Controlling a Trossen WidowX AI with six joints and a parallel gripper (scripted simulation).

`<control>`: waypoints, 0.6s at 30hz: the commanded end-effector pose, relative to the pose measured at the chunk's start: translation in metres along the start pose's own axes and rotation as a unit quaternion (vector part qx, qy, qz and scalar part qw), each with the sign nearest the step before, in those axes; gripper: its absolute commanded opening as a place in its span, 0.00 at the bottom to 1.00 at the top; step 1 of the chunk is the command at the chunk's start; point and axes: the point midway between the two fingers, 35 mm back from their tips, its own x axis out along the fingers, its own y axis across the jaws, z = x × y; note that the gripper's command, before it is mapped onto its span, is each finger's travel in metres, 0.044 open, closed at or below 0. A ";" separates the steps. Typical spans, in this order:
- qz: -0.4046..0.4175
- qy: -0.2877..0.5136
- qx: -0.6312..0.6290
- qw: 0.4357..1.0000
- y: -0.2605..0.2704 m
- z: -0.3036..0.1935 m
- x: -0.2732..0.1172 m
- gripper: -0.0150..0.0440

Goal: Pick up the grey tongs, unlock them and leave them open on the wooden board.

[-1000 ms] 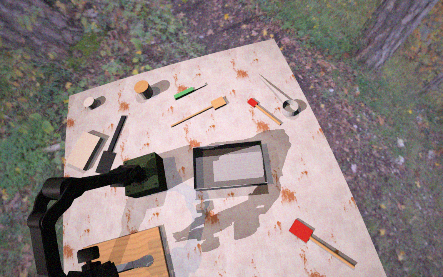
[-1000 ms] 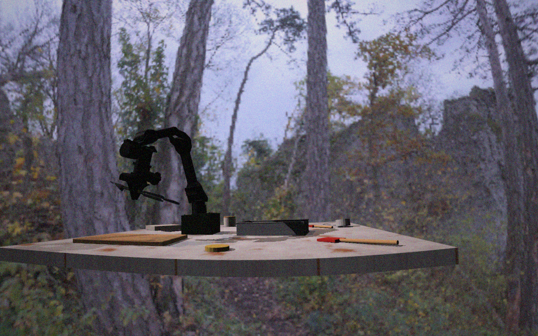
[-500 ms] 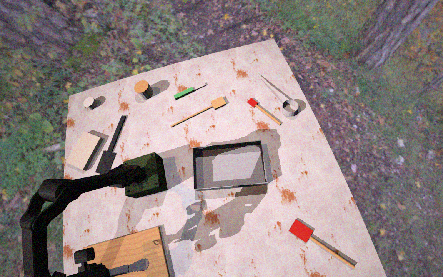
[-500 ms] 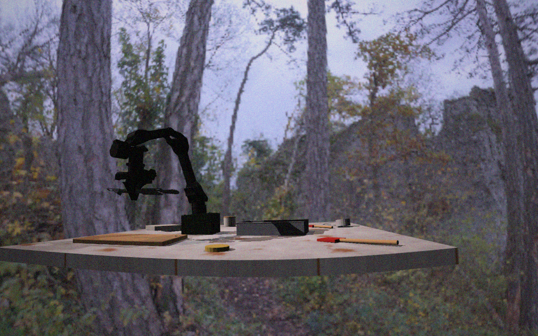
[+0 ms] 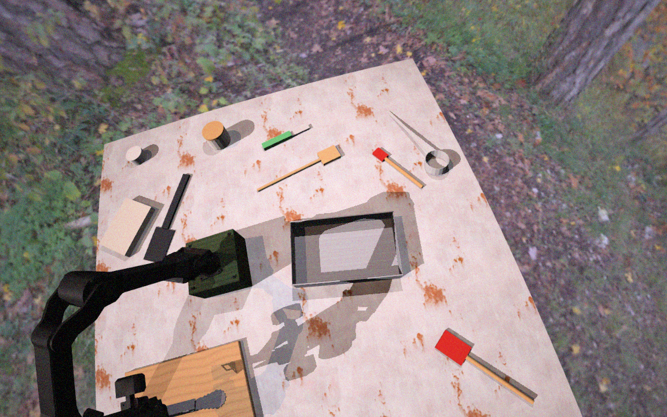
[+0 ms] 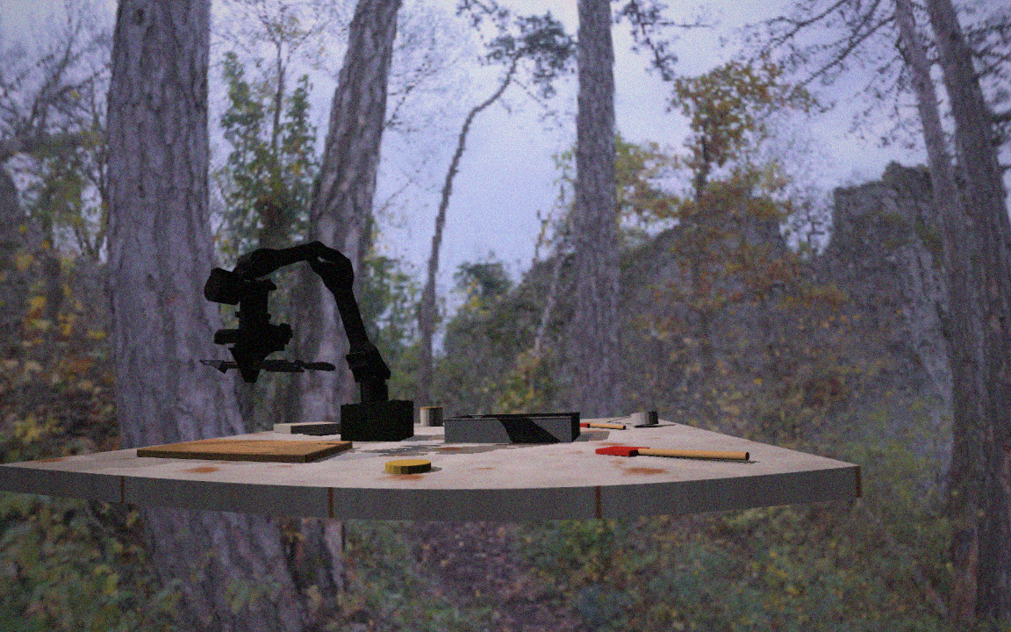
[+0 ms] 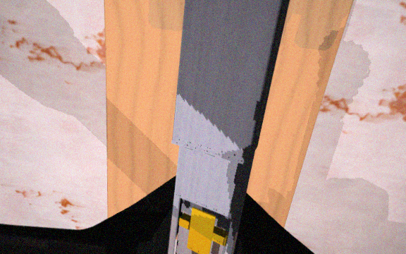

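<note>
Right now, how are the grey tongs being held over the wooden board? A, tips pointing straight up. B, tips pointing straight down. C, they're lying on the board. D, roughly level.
D: in the exterior view the tongs run almost horizontally through the gripper, well above the board.

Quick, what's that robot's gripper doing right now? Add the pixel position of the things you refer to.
Gripper (image 6: pixel 251 377): closed on the grey tongs (image 5: pixel 197 405) (image 6: pixel 302 362) (image 7: pixel 229 70), holding them roughly level above the wooden board (image 5: pixel 190 370) (image 6: pixel 242 448) (image 7: pixel 139 70).
</note>
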 end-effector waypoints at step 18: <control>0.000 -0.003 -0.002 1.000 -0.003 0.000 0.036 0.00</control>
